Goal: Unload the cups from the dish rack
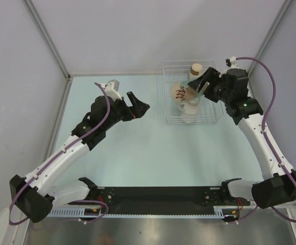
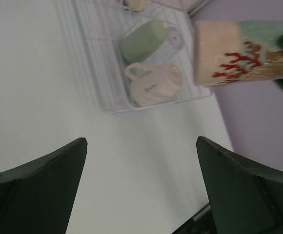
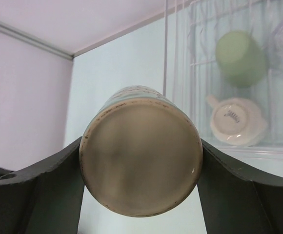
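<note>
Top external view, Ben: where does the cream cup (image 1: 180, 92) sit?

Above the left end of the dish rack (image 1: 166, 109), Ana, clear of the wire. The right gripper (image 1: 191, 91) clamps it between its 2 fingers.

Which way does it lie?

Right wrist view has its base facing the camera, so its long axis runs out along the fingers, toward the left. It looks closer to lying than upright.

And the left gripper (image 1: 139, 108)?

Jaws wide, holding nothing, over the table (image 1: 138, 153) left of the rack. The cup lies to its right, well apart. I judge the right arm must tip it upright before setting it down.

The pale green cup (image 3: 240, 56) and white handled cup (image 3: 236, 121)?

Both inside the rack.
</note>
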